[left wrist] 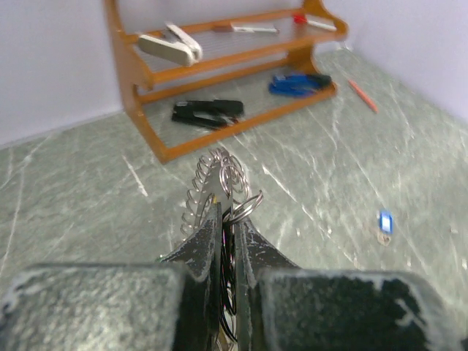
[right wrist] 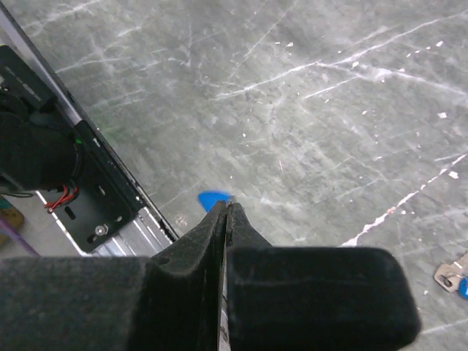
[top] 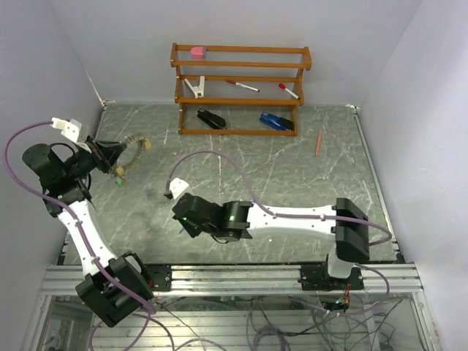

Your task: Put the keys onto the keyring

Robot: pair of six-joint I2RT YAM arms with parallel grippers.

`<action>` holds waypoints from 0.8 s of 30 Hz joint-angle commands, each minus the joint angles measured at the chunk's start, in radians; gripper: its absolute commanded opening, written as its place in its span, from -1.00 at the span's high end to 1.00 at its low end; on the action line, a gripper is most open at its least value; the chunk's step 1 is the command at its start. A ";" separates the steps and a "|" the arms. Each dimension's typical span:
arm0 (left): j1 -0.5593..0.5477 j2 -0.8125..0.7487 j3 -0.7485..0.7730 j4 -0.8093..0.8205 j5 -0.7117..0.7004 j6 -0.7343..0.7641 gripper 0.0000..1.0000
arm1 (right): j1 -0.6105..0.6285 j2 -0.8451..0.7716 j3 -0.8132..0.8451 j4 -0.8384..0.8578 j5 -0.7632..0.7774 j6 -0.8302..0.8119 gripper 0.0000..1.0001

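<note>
Currently gripping keyring (left wrist: 216,175) with narrow left pincer (left wrist: 223,219) over left side of table (top: 292,175); moving fully shut right pincer (right wrist: 225,208) tips above table, hold unclear.

A robotics lab cell is indicated: a marble-patterned table (top: 292,168) is enclosed by plain white walls (top: 241,29), robot arms (top: 292,216) are bolted to an aluminium rail (top: 234,278), and loose cables (top: 267,318) are seen beneath.
</note>
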 commanded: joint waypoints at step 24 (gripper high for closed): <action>-0.337 0.080 0.402 -1.582 0.350 1.661 0.86 | -0.194 -0.270 0.223 -0.151 -0.262 0.065 1.00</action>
